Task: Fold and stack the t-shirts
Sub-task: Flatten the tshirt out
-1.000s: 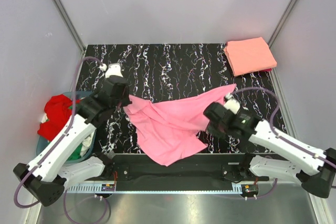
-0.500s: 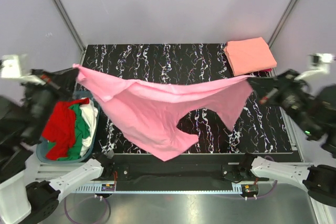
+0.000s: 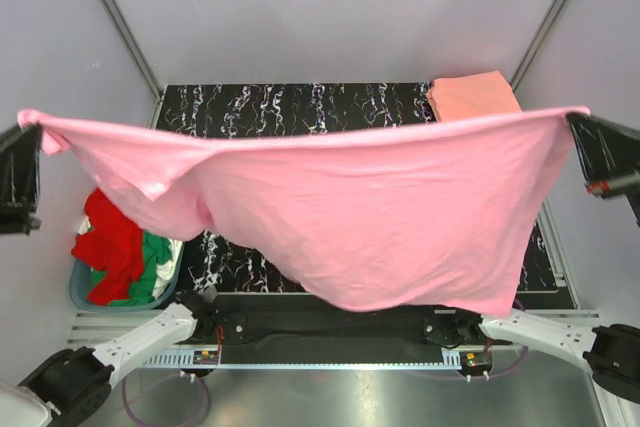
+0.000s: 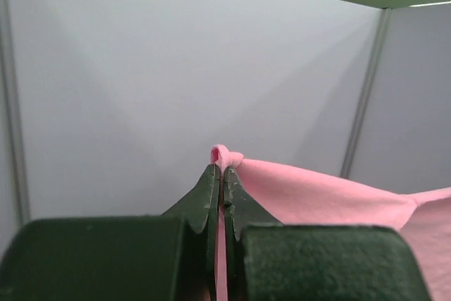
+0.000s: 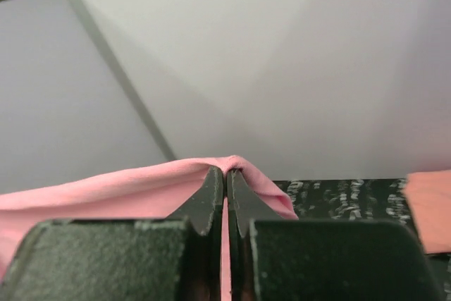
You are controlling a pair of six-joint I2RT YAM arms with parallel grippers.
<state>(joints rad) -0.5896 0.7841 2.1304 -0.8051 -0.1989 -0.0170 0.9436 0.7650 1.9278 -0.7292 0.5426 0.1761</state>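
Observation:
The pink t-shirt (image 3: 370,207) hangs spread wide in the air above the black marbled table (image 3: 300,112), stretched between both grippers. My left gripper (image 3: 30,137) is shut on its left corner at the far left edge of the top view; the pinched cloth (image 4: 227,156) shows in the left wrist view. My right gripper (image 3: 578,119) is shut on its right corner at the far right; the cloth (image 5: 232,166) shows between its closed jaws. A folded salmon-orange t-shirt (image 3: 470,95) lies at the back right corner, also seen in the right wrist view (image 5: 430,209).
A round blue-grey basket (image 3: 85,292) at the table's left holds red (image 3: 112,247), green (image 3: 155,257) and white t-shirts. Grey walls close in the back and sides. The hanging shirt hides most of the table's front.
Both grippers have risen and spread outward to the frame edges, lifting the pink t-shirt off the table and stretching it into a wide hanging sheet.

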